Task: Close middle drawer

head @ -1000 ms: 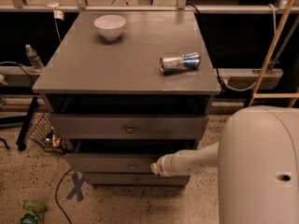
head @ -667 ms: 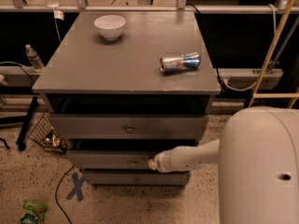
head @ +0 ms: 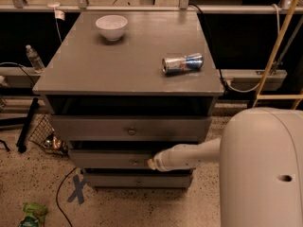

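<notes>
— Where is the gripper (head: 152,164) now?
— Low at the front of the cabinet (head: 128,65). Its tip seems to touch the middle drawer (head: 106,159), just right of the knob (head: 136,162). It has crept a little left this last second. Whether it is apart or together, I cannot tell.
— And the drawer?
— Second in the cabinet, pushed in a little, still out a bit. I think the push is about done. Farther, on the cabinet top, a can (head: 182,63) and a bowl (head: 111,27).

Looks to me like a robot test lab: speckled floor (head: 28,183) with a tape cross (head: 76,189) at 7 o'clock, bare metal railing (head: 142,7) at 12 o'clock. My gripper (head: 152,164) is at the front of the middle drawer (head: 109,159).
</notes>
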